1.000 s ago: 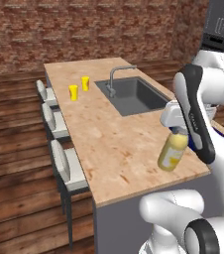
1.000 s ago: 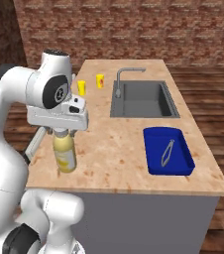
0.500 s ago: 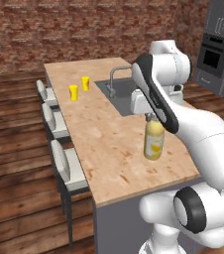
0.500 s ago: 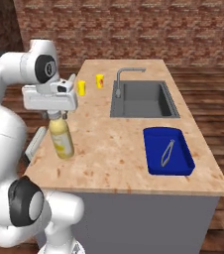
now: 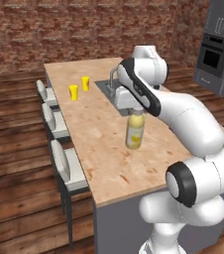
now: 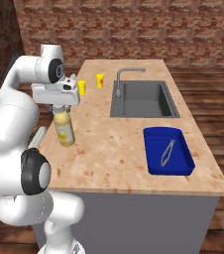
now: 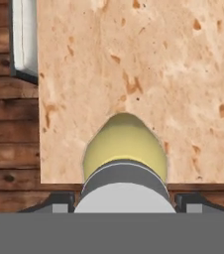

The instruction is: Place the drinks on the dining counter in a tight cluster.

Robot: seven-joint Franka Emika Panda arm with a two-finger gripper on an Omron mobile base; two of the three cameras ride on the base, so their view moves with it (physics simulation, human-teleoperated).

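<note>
I see the gripper [image 6: 62, 106] clamped on the neck of the yellow bottle [image 6: 64, 130], which stands upright at centre left of the right base view, on or just above the counter [image 6: 119, 144]. Two yellow cups [image 5: 79, 88] sit toward the upper left of the left base view. A blue tray [image 6: 167, 151] lies at right, near the sink [image 6: 142, 98].
</note>
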